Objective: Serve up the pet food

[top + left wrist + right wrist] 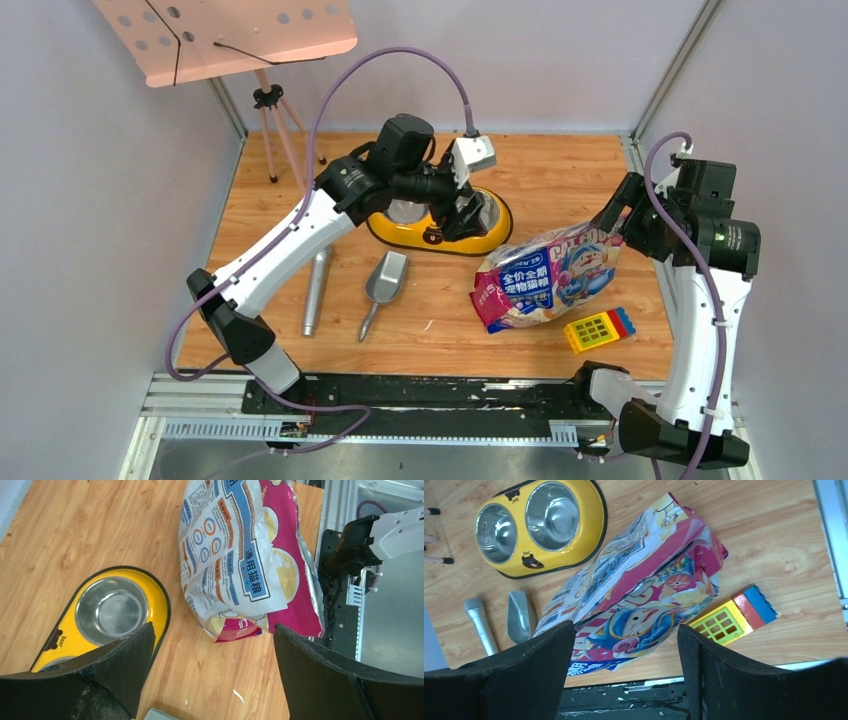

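Note:
The pet food itself is hidden; only its glossy cartoon-cat bag [548, 278] shows, lying on the wooden table right of centre. The yellow double-bowl feeder [440, 228] sits behind it, and both its steel bowls [551, 515] are empty. My left gripper [463, 213] hovers over the feeder's right end. In the left wrist view it [212, 675] is open, with bare wood between its fingers and the bag [245, 555] ahead. My right gripper [612, 222] hangs by the bag's far right corner. In the right wrist view it [626, 670] is open above the bag [644, 595], holding nothing.
A grey metal scoop [383, 285] and a grey cylinder [317, 290] lie left of the bag. A yellow, red and blue toy block [598, 328] rests near the front right edge. A pink music stand [225, 35] stands at the back left. Grey walls enclose the table.

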`<act>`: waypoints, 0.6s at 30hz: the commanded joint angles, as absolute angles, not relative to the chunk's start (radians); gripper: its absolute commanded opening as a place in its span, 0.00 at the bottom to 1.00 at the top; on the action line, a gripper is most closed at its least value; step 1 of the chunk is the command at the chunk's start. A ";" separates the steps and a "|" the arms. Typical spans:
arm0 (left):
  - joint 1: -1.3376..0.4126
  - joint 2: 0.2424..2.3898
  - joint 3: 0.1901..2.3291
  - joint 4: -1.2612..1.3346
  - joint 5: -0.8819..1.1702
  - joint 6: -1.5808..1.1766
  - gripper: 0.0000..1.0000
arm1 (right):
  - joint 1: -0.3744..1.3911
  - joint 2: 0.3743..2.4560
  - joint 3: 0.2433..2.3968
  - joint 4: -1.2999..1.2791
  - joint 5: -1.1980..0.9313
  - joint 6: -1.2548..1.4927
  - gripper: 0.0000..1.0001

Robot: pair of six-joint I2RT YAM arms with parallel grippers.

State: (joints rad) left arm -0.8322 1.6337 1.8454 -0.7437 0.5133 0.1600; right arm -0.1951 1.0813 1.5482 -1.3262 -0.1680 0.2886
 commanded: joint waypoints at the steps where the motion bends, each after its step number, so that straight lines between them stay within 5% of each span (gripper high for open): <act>1: -0.824 1.597 1.815 -0.765 0.516 0.196 0.94 | -0.199 1.055 1.525 -1.268 -0.249 0.370 0.75; 18: -0.830 1.661 1.471 -0.479 0.712 0.451 0.83 | -0.199 1.066 1.384 -1.153 -0.468 0.428 0.56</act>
